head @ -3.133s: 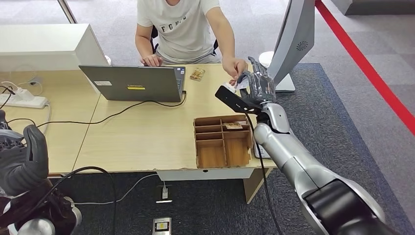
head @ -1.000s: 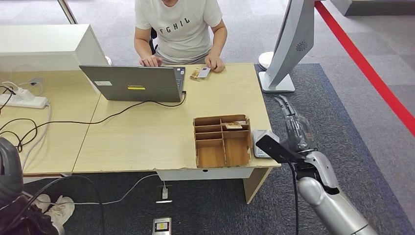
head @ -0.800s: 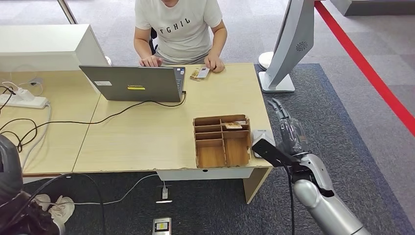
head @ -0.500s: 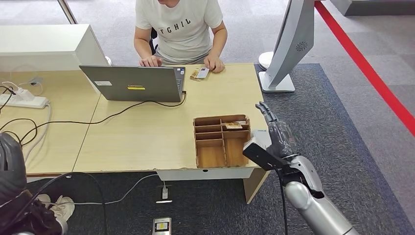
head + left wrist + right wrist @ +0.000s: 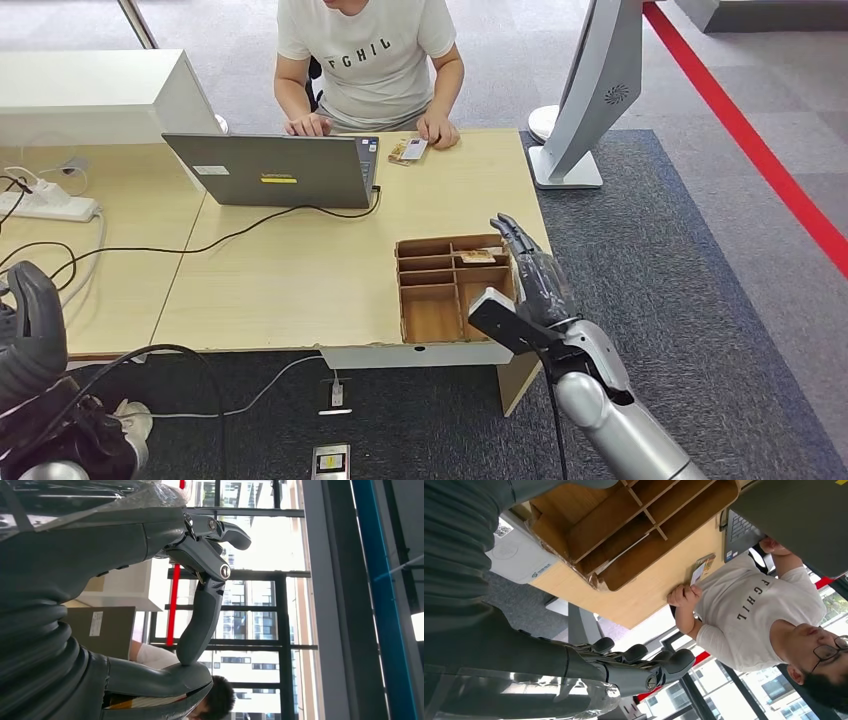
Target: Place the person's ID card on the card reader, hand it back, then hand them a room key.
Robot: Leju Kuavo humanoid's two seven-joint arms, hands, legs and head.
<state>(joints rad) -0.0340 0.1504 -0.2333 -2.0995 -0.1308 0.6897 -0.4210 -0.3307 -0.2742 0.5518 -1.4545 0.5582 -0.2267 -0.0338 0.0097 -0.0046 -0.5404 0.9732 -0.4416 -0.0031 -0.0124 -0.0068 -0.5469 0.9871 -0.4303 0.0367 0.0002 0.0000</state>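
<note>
We're looking down on a light wooden desk (image 5: 300, 270) standing half on grey carpet (image 5: 690, 250), with a red stripe (image 5: 760, 150) running diagonally across the floor at the far right. A second pale desk (image 5: 70, 230) butts up against it on the left, carrying a white power strip (image 5: 45, 205) and loose black cables. One open laptop (image 5: 270, 170) sits at the far side, and one person (image 5: 365, 60) in a white T-shirt is seated behind it, one hand at the keyboard and the other resting on the desk beside a card (image 5: 415, 149) lying flat near the far edge. That's the ID card, on the person's side, well away from the robot.

One brown wooden organizer (image 5: 455, 288) with several compartments stands near the desk's right front corner; a card-like item lies in one of its rear slots. Just beside it, the white card reader (image 5: 519, 555) shows clearly in the right wrist view, touching the organizer's side.

Now the right hand (image 5: 535, 275): it hovers over the desk corner by the organizer, fingers (image 5: 644, 667) extended and slightly apart, holding nothing. The left hand (image 5: 35, 330) hangs low at the left edge of the head view; in its wrist view the thumb stands out straight and the fingers (image 5: 215, 530) curl loosely, nothing in them.

A tall grey stand (image 5: 590, 90) rises on a white base behind the desk's right end.
</note>
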